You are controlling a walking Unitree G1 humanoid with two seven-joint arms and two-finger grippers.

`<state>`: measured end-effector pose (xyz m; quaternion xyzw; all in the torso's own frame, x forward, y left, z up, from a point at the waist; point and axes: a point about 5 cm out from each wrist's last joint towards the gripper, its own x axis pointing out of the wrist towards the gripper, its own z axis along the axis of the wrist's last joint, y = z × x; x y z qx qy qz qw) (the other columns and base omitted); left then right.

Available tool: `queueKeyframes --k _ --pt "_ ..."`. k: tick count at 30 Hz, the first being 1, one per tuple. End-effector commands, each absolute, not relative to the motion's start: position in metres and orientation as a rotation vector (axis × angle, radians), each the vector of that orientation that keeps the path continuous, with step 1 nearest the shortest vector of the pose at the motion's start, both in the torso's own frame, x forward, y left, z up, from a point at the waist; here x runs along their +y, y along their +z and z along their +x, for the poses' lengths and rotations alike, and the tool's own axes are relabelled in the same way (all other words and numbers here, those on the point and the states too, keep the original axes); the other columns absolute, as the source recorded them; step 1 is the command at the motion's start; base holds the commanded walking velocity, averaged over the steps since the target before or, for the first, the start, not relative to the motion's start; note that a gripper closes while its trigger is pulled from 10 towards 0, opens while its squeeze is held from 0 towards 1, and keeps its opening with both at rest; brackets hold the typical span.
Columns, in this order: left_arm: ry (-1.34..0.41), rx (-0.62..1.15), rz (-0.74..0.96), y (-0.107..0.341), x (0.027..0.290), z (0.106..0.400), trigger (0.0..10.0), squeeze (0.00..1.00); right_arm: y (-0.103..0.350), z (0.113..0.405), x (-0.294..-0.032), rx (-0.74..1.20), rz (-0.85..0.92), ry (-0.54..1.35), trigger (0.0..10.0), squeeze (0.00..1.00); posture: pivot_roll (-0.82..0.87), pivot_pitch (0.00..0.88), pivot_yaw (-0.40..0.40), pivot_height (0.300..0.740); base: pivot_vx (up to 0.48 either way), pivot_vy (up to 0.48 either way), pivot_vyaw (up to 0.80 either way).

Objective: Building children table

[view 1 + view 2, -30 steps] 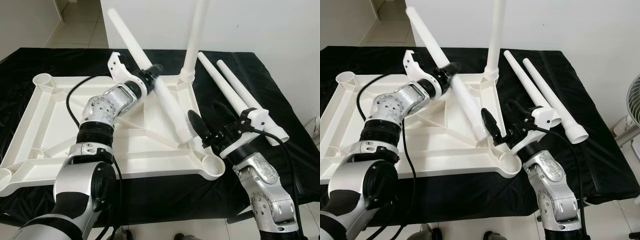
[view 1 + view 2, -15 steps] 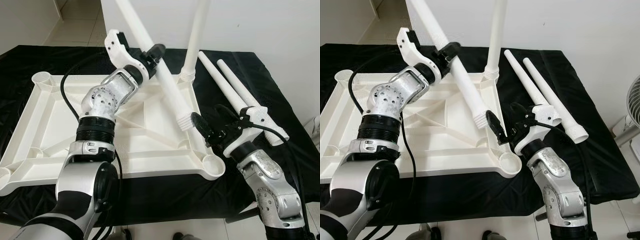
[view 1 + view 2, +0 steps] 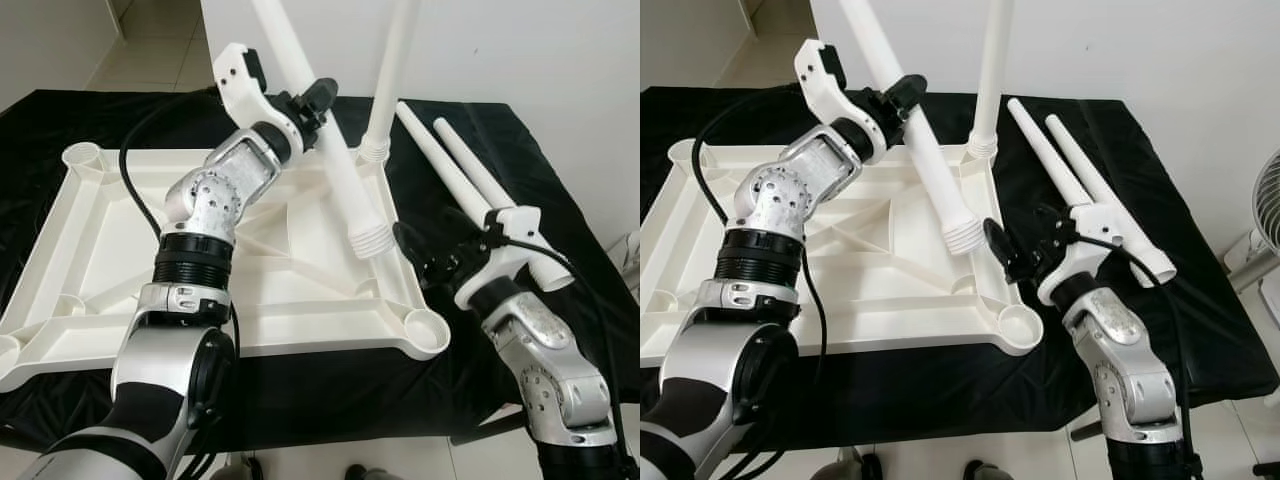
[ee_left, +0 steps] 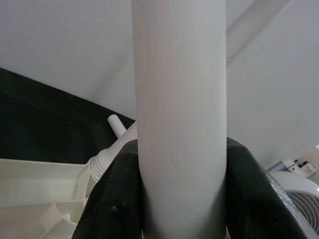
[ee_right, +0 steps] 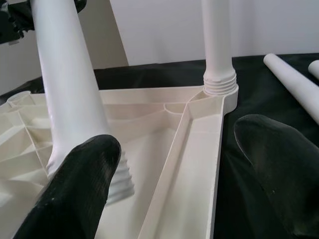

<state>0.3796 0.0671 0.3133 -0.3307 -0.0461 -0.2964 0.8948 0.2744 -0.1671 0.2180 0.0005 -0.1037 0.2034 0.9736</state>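
Left wrist view: left gripper (image 4: 182, 194) fingers clamp the smooth, stiff, light-looking white plastic table leg (image 3: 335, 160) mid-shaft above the white upturned plastic tabletop (image 3: 90, 250); right gripper (image 3: 425, 255) fingers spread open beside its threaded end, the better hold

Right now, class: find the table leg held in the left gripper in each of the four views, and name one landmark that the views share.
Left eye view: held leg, upper centre, slanting.
Right eye view: held leg, upper centre-left.
Left wrist view: held leg, middle, between the black fingers.
Right wrist view: held leg, at the left side.
Shared landmark: the upright leg screwed into the tabletop's corner.

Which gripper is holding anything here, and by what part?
The left gripper clamps a white table leg around its mid-shaft, threaded end down. The right gripper is open, holding nothing.
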Motion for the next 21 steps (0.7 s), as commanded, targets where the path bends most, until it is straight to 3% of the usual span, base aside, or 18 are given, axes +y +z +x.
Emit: queueKeyframes --k 1,21 --pt "-0.867 -0.214 -0.621 0.324 0.058 0.367 10.0 0.0 0.221 0.277 -0.173 -0.197 -0.015 0.394 10.0 0.0 -0.05 0.134 -0.009 0.74 0.0 0.0 0.0" --pt "-0.967 -0.262 -0.435 0.319 0.03 0.339 10.0 0.0 0.215 0.297 -0.169 -0.07 -0.063 0.433 10.0 0.0 -0.02 0.118 -0.028 0.74 0.0 0.0 0.0"
